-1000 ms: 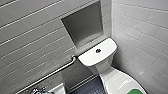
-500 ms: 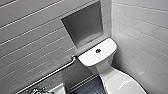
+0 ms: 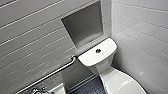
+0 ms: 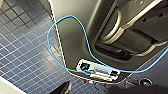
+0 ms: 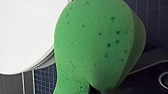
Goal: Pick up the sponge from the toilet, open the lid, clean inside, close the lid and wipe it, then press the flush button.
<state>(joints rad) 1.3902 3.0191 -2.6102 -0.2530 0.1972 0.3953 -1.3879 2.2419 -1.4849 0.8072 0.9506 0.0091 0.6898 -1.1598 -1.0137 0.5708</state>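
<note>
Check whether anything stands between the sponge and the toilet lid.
Nothing visible does. In the right wrist view the sponge hangs close beside the lid, and only the dark tiled floor shows in the gap between them.

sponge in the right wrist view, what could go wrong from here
1. The sponge is folded over and blocks much of that camera's sight, so placing it on the lid may be imprecise.
2. It seems to hang beside the lid's edge, above the floor tiles; a slip could drop it there.
</note>
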